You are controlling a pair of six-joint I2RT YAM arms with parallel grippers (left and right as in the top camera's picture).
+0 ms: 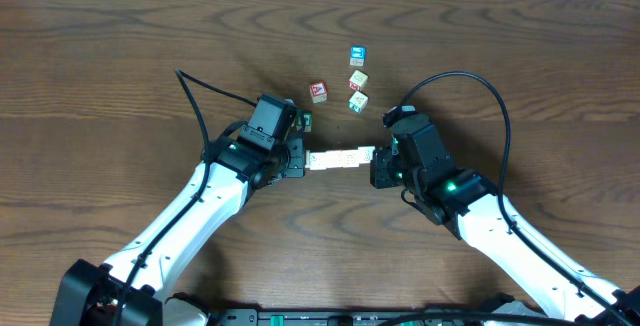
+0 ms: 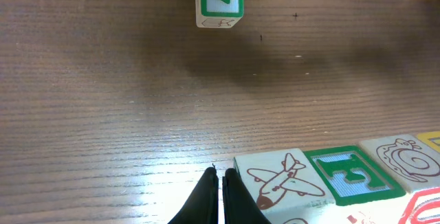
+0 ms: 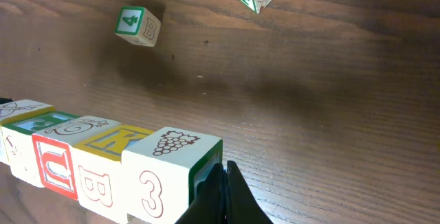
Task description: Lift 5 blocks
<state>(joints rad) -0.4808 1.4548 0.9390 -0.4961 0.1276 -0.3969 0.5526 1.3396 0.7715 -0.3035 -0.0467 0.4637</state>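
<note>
Over the dark wood-grain counter, 5 blocks are sitting clamped in a row between the left hand and the right hand, each pressing inward, fully closed.

In the row of blocks, the end block, the one with grapes drawn on top, shows an outlined "3" on its side; the second block bears "B" on its side and "K" on its yellow top; the third block has a red-framed "U"; the fourth block carries a green "3" on top; the lone cube, apart from the row, shows a green "4" and a "B" on a neighbouring face; the overhead view's lettering is too small to read.
</note>
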